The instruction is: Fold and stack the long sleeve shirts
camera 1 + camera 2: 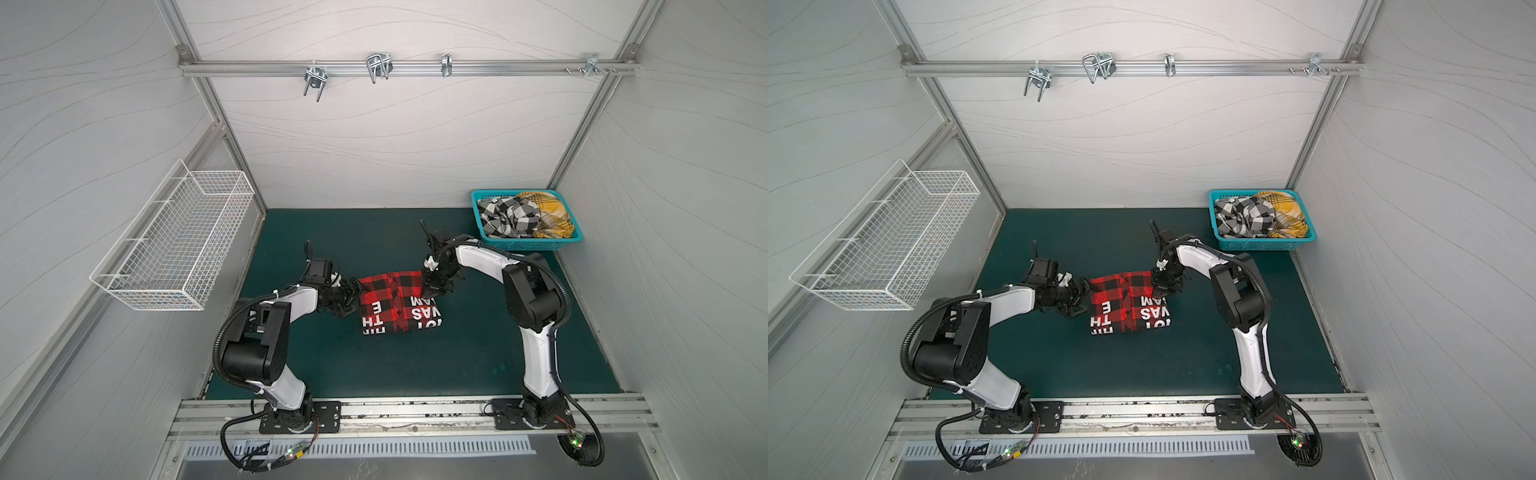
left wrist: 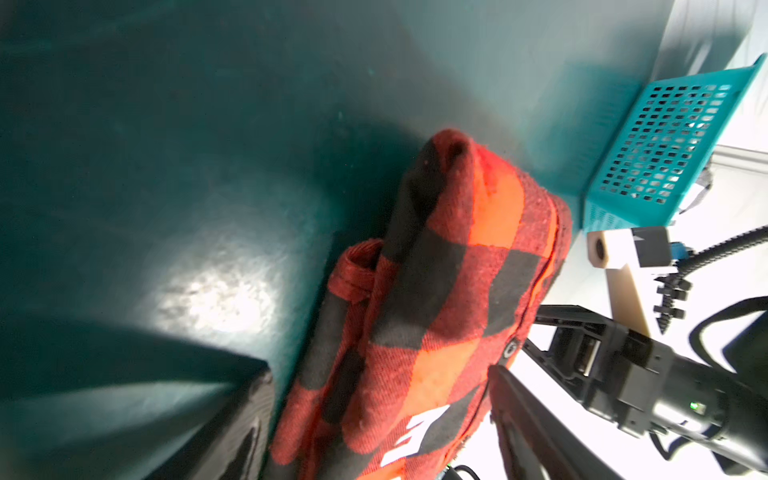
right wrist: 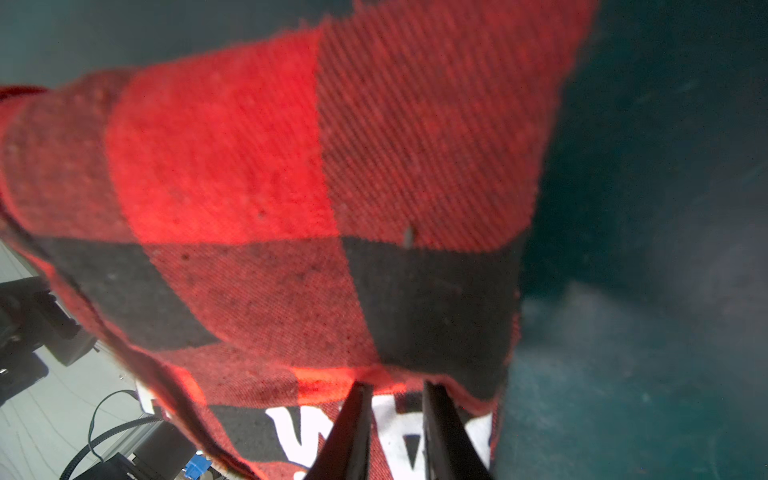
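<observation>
Nearest me, the mat (image 1: 374,365) lay bare between the arm bases, with plenty of room there. Just past it, dead centre, the red shirt (image 1: 399,307) sat as a squarish packet, white letters up. The left gripper (image 1: 352,297) came in low at its left edge, jaws spread wide with the thick fold between them. I couldn't tell whether they pressed on it. The right gripper (image 1: 432,290) was on the far right corner, jaws nearly together, pinching the top layer, and that corner looked lifted a little.

Here was the worry: that pinch took only a little cloth near the hem, so a quick pull could slip it free and drop the flap crooked. If the left one closed on just the upper layers, the packet could peel open. A rolled bit of cloth poking out at that edge could also drag loose. Two arms pulling unevenly would skew the whole fold, I reckoned.

Room looked good, with open mat on both sides of the shirt and behind it, and no edge close. Farther back, in the right corner, the basket (image 1: 532,245) held the check shirt (image 1: 509,218) and yellow shirt (image 1: 548,216), heaped and unfolded, well apart from the fold. The right arm's elbow sat near that basket, the one thing to bump
</observation>
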Robot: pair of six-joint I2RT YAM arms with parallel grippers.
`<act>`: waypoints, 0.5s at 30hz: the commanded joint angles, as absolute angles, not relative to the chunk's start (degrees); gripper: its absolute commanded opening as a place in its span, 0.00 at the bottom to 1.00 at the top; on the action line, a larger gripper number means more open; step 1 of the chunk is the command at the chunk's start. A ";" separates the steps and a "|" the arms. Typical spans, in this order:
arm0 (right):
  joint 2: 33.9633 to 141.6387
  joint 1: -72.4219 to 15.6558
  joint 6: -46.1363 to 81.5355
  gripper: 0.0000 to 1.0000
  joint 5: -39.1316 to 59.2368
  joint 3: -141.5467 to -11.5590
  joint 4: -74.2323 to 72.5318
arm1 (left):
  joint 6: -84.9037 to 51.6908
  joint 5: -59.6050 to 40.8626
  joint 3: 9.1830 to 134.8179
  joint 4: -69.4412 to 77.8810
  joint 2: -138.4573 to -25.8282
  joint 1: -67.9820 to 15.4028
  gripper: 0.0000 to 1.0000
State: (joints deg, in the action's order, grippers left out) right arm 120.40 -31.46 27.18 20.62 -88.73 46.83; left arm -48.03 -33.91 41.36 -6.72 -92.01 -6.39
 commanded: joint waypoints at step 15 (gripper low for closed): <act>124.57 -31.16 27.03 0.25 22.34 -90.72 48.46 | -50.92 -31.84 38.58 -4.84 -110.13 -10.81 0.76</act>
